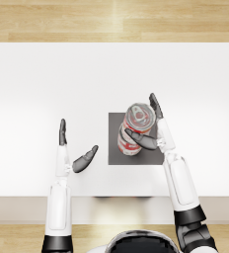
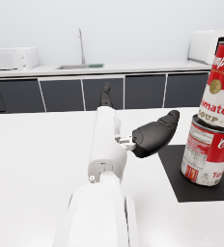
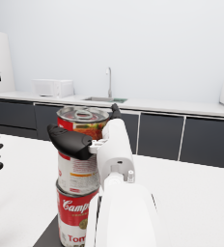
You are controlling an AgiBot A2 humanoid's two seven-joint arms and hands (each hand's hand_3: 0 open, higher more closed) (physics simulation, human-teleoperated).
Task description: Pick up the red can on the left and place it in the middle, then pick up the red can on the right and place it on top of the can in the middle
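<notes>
Head view: 2 soup cans stacked, top can (image 1: 140, 117) on bottom can (image 1: 129, 143), dark mat (image 1: 117, 153), white table (image 1: 37, 84). Right hand (image 1: 153, 129) fingers spread beside top can, contact unclear; left hand (image 1: 72, 148) spread, empty. Wrist views alone show kitchen counter (image 2: 85, 67), sink tap (image 3: 109, 79).

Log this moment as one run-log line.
stage: stacking | top can: on bottom can, on dark mat | right hand: around top can | left hand: open, empty

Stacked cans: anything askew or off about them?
Slightly. In the left wrist view the top can sits offset and a little tilted on the bottom can, not squarely aligned. The right hand is around the top can. Nothing spilled or dented.
</notes>
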